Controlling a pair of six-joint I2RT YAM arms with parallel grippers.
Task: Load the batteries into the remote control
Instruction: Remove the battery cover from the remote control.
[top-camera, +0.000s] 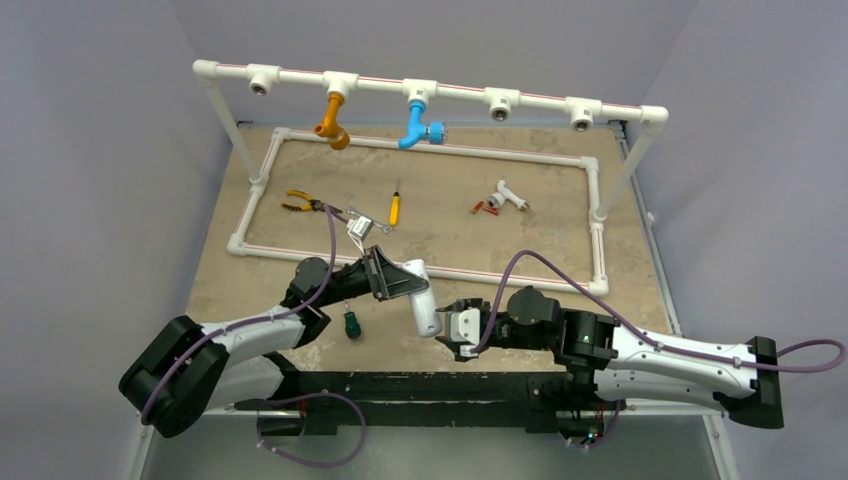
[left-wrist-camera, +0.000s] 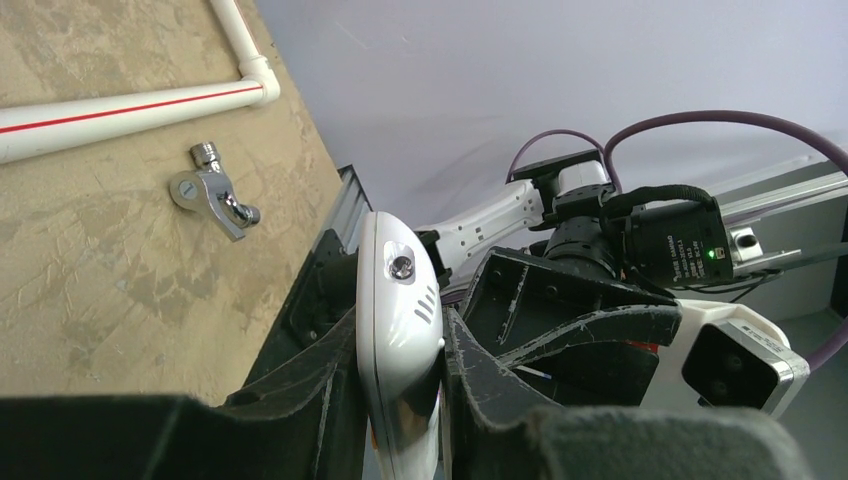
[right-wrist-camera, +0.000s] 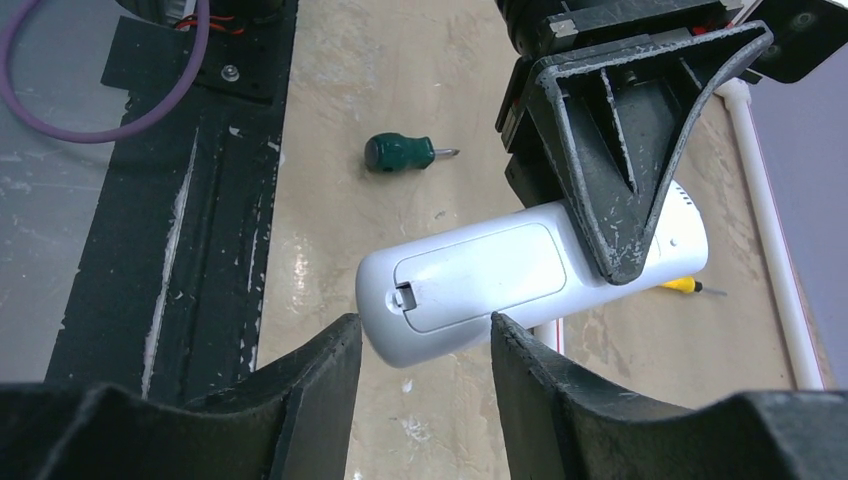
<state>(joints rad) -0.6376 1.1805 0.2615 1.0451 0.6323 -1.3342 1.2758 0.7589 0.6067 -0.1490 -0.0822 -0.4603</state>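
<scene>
1. Presently, left fingers: clenched on the remote control, lifted off the worktop, its long axis running toward the right arm.
2. Battery cover: closed, facing the right wrist.
3. Right fingers: spread, empty, flanking the remote's free end.
4. Batteries: on the worktop, close together, farther back.

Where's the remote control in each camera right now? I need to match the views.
Top external: remote control low centre.
Left wrist: remote control bottom centre, running up the picture.
Right wrist: remote control centre, lying across the picture.
Shared landmark: white pipe frame.
</scene>
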